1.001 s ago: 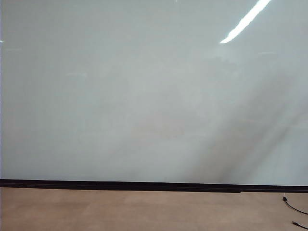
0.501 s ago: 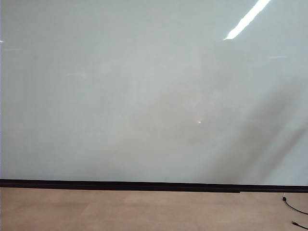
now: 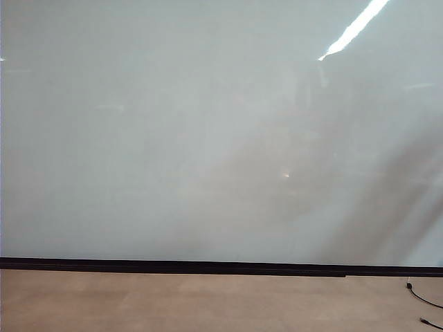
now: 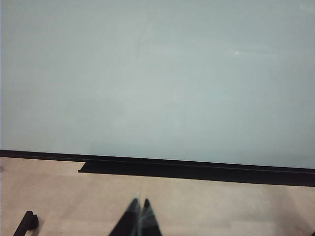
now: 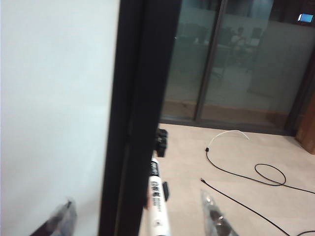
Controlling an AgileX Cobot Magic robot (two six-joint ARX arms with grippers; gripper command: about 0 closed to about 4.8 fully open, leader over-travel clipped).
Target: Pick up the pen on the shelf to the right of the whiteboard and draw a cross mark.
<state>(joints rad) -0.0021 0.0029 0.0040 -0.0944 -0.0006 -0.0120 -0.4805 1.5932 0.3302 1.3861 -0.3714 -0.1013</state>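
The whiteboard (image 3: 173,138) fills the exterior view, with a black strip (image 3: 208,266) along its lower edge; neither gripper shows there. In the right wrist view the pen (image 5: 157,201), white with black print, lies along the black shelf (image 5: 140,147) at the board's edge. My right gripper (image 5: 136,197) is open wide, one finger over the whiteboard (image 5: 54,98) and the other over the floor, with the pen between them and untouched. My left gripper (image 4: 139,202) is shut and empty, above the floor in front of the whiteboard (image 4: 157,73). No cross mark is in view.
Tan floor (image 3: 208,301) runs below the board, with a thin black cable (image 3: 423,299) at the right. In the right wrist view black cables (image 5: 251,172) and a white one (image 5: 227,133) lie on the floor before dark glass doors (image 5: 236,59). A small black clip (image 5: 161,141) sits beyond the pen.
In the exterior view the dim shadow on the board's right half has shifted to the right; a small glint appeared. No arm has come into view.
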